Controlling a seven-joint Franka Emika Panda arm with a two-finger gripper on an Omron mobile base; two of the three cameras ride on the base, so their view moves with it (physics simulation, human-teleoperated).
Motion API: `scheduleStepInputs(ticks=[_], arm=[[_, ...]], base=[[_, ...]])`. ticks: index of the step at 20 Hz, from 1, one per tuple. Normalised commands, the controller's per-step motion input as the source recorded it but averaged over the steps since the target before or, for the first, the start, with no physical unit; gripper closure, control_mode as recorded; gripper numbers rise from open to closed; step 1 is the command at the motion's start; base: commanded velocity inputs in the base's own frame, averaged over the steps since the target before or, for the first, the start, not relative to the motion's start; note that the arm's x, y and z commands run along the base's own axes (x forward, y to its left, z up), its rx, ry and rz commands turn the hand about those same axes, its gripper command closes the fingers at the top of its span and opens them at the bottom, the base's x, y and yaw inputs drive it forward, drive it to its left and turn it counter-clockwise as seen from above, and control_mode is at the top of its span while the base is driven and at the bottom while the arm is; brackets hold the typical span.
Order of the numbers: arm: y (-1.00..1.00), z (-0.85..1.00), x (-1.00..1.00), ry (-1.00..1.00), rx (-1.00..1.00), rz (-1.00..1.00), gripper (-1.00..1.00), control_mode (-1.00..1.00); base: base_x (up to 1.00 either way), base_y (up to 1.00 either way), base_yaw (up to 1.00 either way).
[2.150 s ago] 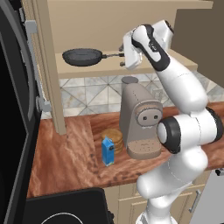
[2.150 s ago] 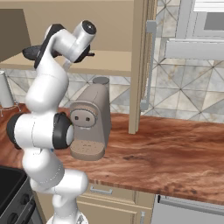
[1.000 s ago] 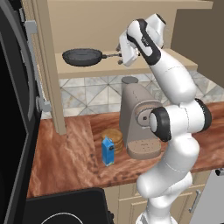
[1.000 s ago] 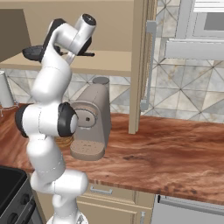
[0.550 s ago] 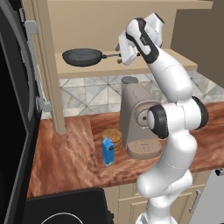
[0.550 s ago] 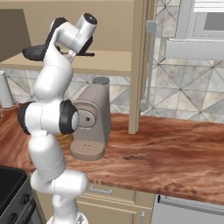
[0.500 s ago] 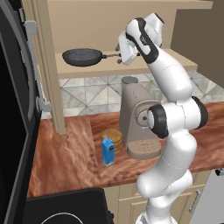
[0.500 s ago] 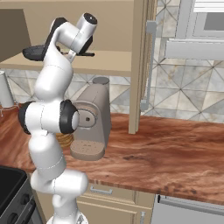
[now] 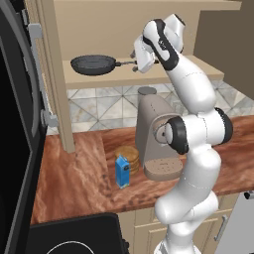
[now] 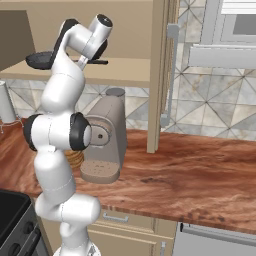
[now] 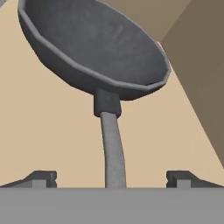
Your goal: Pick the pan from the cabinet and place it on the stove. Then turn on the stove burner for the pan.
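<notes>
1. The pan [image 9: 93,64] sits flat on the tan shelf of the cabinet [image 9: 163,77], its long handle pointing toward the arm.
2. The gripper [image 9: 137,58] is raised to shelf height at the free end of that handle. In the hand view the two fingers [image 11: 41,178] stand wide apart with the handle running up between them; they are released, and neither pad touches the handle.
3. In the right base view the pan [image 10: 41,60] shows as a dark shape behind the arm's upper link, with the handle tip sticking out toward the cabinet's upright panel.
4. Below the shelf, on the reddish wooden worktop [image 9: 74,171], stands a taupe coffee machine [image 9: 153,134], partly covered by the arm's elbow.
5. Just left of the machine stands a small blue carton [image 9: 122,171], upright, with a stack of round brown flat items [image 9: 127,155] right behind it.
6. A corner of the stove [image 9: 74,240], black glass with a thin white ring, shows at the bottom of the left base view.
7. A white paper towel roll stands at the far left of the right base view.
</notes>
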Motion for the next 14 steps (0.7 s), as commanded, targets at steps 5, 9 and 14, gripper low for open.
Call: scheduleStepInputs(ticks=[5,9,14], arm=[[0.0,0.0,0.0,0.0,0.0,0.0,-1.0,-1.0],[0.0,0.0,0.0,0.0,0.0,0.0,-1.0,-1.0],[0.0,0.0,0.0,0.0,0.0,0.0,-1.0,-1.0]], base=[[0.0,0.0,0.0],[0.0,0.0,0.0],[0.0,0.0,0.0]])
